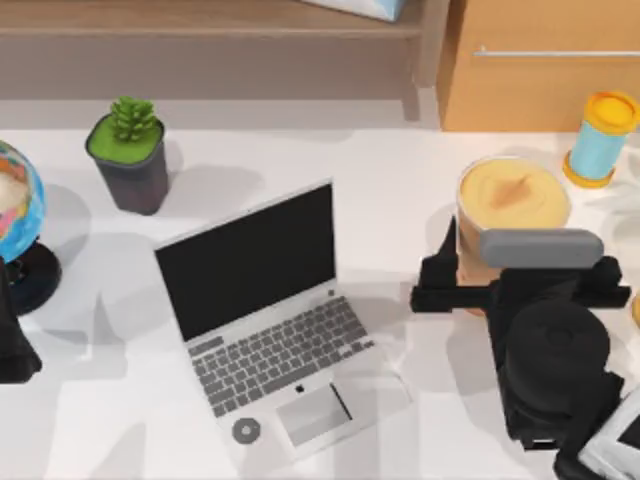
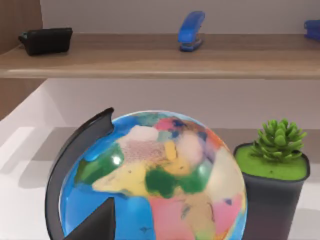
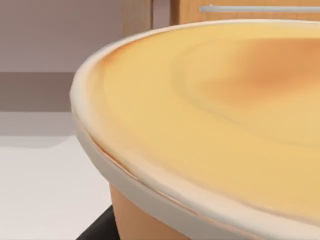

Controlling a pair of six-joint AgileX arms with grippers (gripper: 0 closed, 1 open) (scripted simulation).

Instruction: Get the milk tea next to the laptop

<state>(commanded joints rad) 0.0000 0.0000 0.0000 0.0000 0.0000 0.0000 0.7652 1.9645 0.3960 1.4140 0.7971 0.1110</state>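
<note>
Milk tea: the milk tea [image 1: 513, 200] stands upright on the right part of the white counter [image 1: 400, 190]. Its long side runs straight up and down. In our right wrist view its wide creamy top [image 3: 220, 110] is very close to the camera.

Laptop: the laptop [image 1: 265, 320] sits open in the middle of the counter, well apart from the cup. It is to the cup's left.

Right end effector: our right end effector [image 1: 480, 290] is at the cup, on the side of it nearest the front edge of the counter. A dark finger [image 1: 437, 270] sits by the cup's left side. We cannot tell if the fingers are squeezed onto the cup or loose around it.

Left end effector: our left arm waits at the far left edge of the counter, beside the globe [image 1: 15, 215]. We cannot tell how its end effector is set.

Which arm is nearer: the right arm, by a lot.

What matters for the move: we think the cup has to travel left to reach the laptop. It is tall, so we think it needs to stay upright.

Other things: a small green plant [image 1: 132, 155] stands behind the laptop, and a blue cylinder [image 1: 602, 140] stands behind the cup to its right.
</note>
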